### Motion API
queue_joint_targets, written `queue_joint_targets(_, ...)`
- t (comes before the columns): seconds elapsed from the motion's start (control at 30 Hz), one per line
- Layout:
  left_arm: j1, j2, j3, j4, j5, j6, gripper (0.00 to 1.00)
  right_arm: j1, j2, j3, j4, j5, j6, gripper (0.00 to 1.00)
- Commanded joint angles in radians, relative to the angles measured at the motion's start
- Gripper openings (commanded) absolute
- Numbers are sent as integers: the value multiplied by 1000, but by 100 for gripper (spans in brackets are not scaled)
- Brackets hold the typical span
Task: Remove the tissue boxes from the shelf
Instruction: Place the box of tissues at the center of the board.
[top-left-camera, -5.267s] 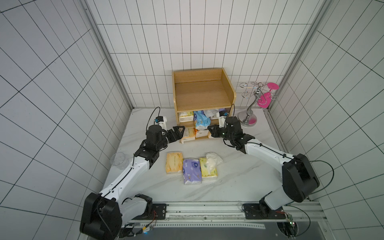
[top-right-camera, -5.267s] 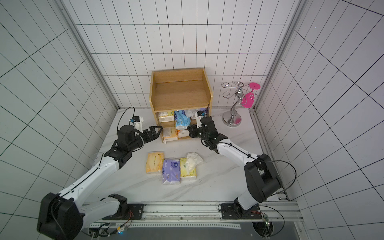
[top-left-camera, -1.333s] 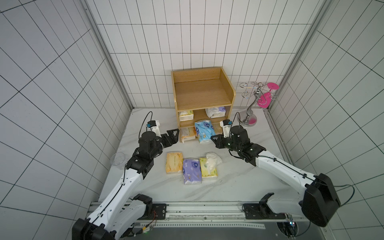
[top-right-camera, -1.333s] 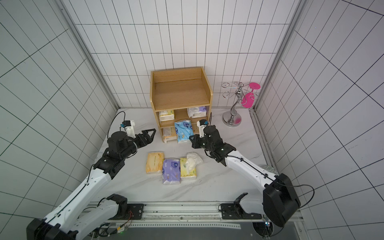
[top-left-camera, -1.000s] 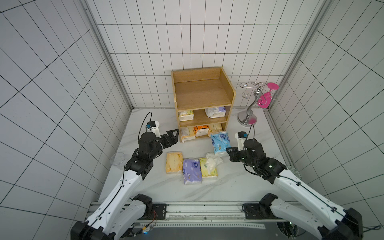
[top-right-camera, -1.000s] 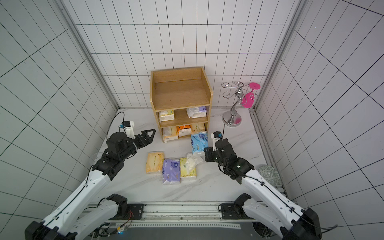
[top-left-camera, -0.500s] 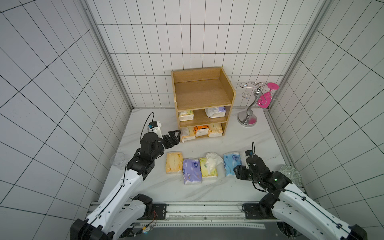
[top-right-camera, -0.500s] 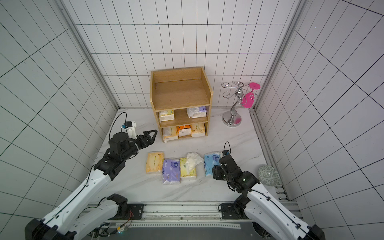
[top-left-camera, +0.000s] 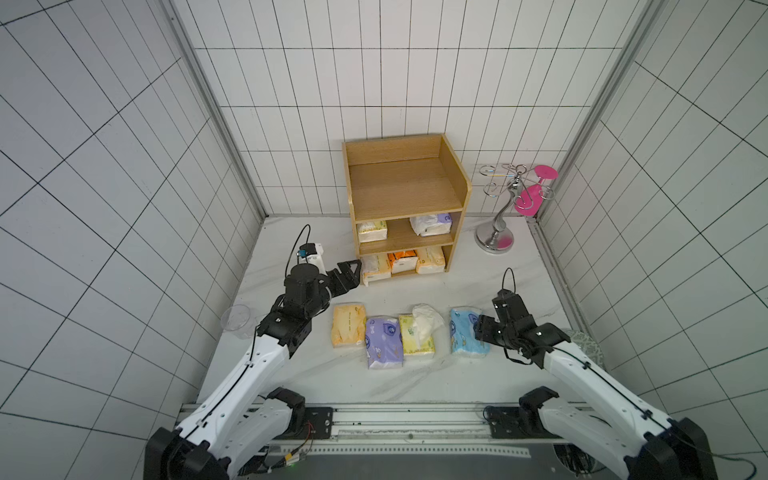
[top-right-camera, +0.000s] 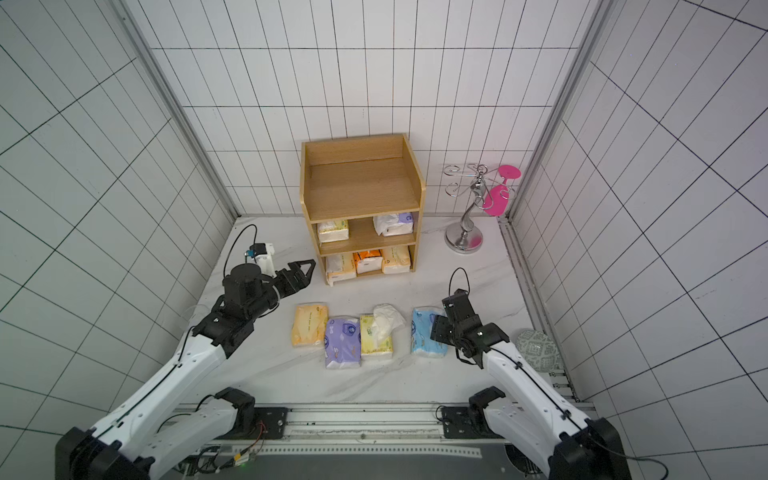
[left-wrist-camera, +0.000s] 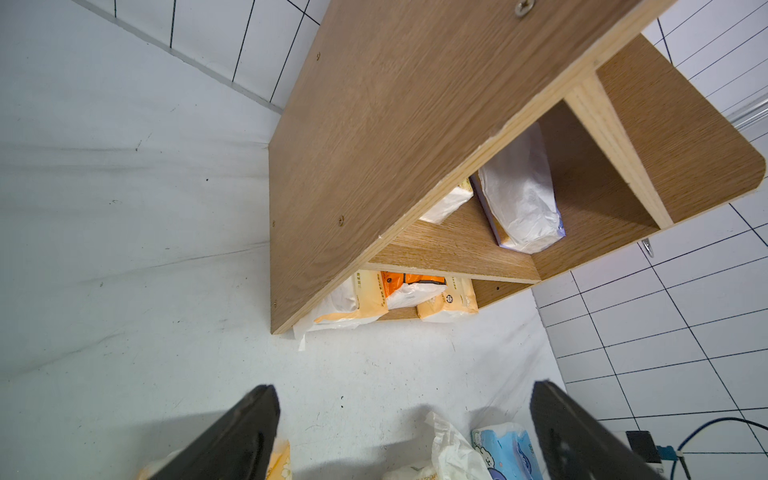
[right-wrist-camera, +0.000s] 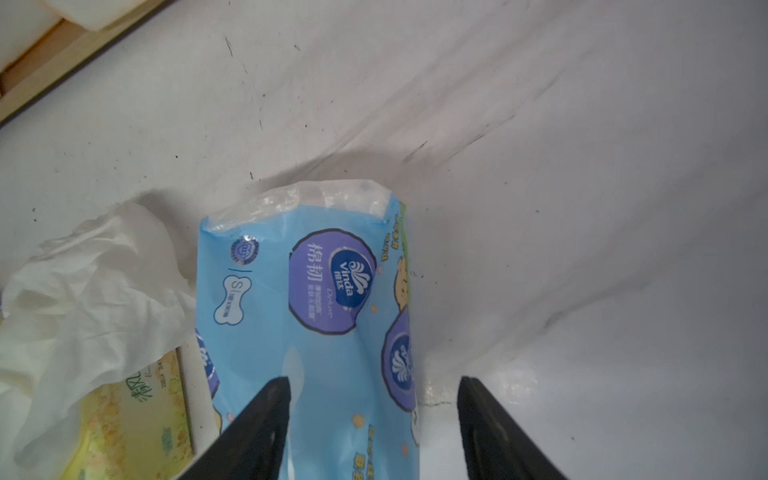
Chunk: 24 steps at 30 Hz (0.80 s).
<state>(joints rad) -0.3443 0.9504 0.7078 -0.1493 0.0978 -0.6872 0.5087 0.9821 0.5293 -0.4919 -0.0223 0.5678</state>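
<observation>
ok, right gripper (right-wrist-camera: 374, 380) is part open with nothing in its grip: one finger (right-wrist-camera: 257, 428) is over the blue pack (top-left-camera: 467, 336), and the other is off the pack's edge over bare table (top-left-camera: 415, 384). the blue pack lies flat, under and ahead of that gripper. past its far side runs a row of a yellow pack (top-left-camera: 417, 345) with white tissue (top-left-camera: 426, 324) sticking out, then a purple pack (top-left-camera: 383, 341), then a peach pack (top-left-camera: 349, 330).

left gripper (top-left-camera: 355, 274) is wide open and empty, with its tips high above the table, in front of the shelf (top-left-camera: 405, 187) and off to its left. ahead of it on the bottom tier, the nearest pack (top-left-camera: 376, 268) pokes past the front edge, then comes an orange pack (top-left-camera: 402, 261), then the far pack (top-left-camera: 431, 260). the tier above holds a pale pack (top-left-camera: 372, 231) and a white-ended pack (top-left-camera: 431, 223). the left tips are clear of the nearest pack.
</observation>
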Motion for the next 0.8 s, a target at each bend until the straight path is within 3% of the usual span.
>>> queue_joint_targets(0.0,1,17,-7,50,-22,18,98,-7,65,-9,180,-166,-7,57)
queue_joint_targets(0.17,2,52,4,55,-21,23,98,47,141,-54,371,-215,81,55)
queue_joint_targets(0.33,8,57,10,59,-23,32,98,82,167,-28,374,-179,103,55)
queue_joint_targets(0.6,52,78,64,49,17,56,98,94,-19,86,92,37,76,62)
queue_joint_targets(0.77,70,101,106,55,34,63,98,95,-73,151,248,-101,102,55)
